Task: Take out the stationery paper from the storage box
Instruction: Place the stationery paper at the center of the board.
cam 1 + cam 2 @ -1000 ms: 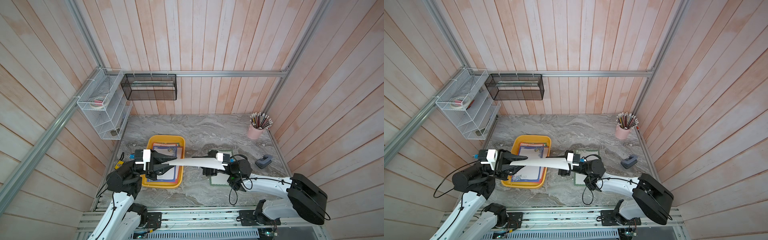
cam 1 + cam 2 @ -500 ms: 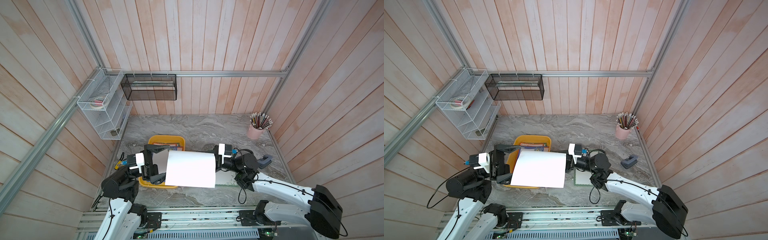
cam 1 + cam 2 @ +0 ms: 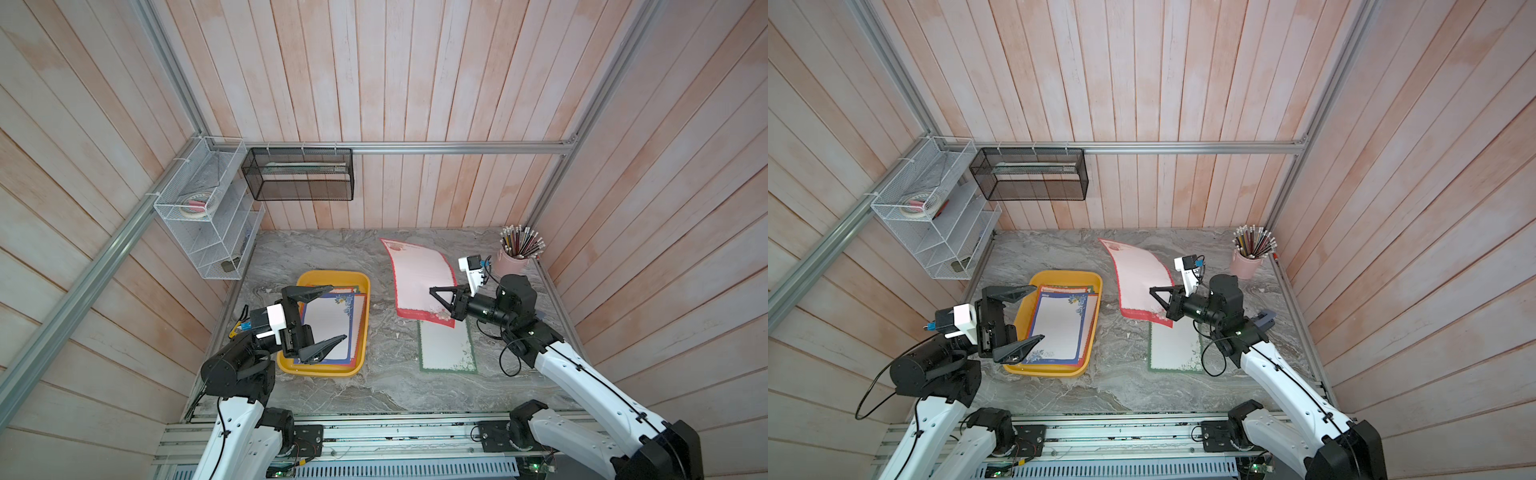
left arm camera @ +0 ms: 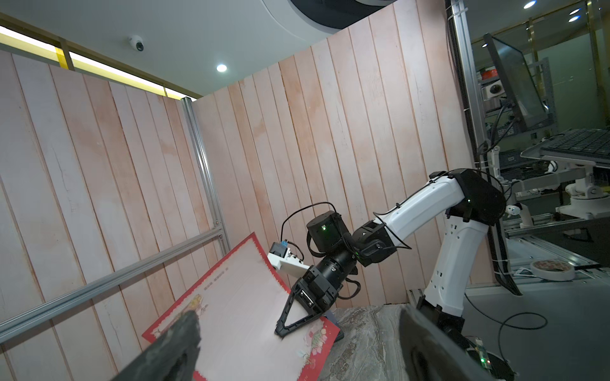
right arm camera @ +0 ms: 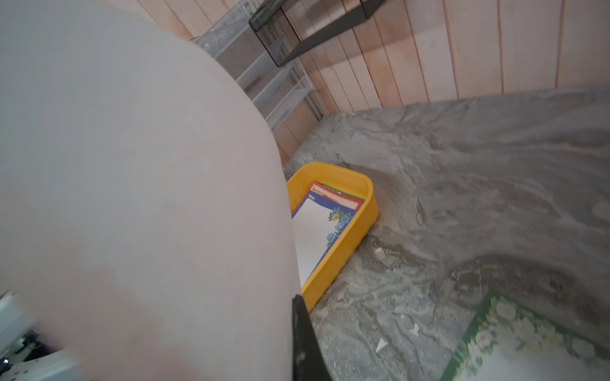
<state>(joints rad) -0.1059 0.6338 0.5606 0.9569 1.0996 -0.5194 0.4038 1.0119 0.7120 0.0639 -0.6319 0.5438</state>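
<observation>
Right gripper (image 3: 434, 291) pinched shut on one edge of the red-bordered sheet (image 3: 415, 270), held clear of the storage box (image 3: 328, 276), I judge it light, limp, easily creased; my left gripper (image 3: 339, 311) gapes empty over more stationery paper (image 3: 328, 332) inside.

I read the tray (image 3: 328, 277) as bright yellow. The blue-edged sheet (image 3: 332, 326) is white with a dark blue border, blue flowers and a yellow one; I can make out red and green borders peeking from beneath it. The red-edged sheet (image 3: 419, 278) is pale pink with a scalloped red border and flower prints. The green-edged sheet (image 3: 446, 349) is white, framed dark green with white blooms. My table (image 3: 386, 386) is veined grey marble, the walls (image 3: 374, 83) pale pink planks, the cup (image 3: 513, 268) pink, the basket (image 3: 299, 174) black mesh
</observation>
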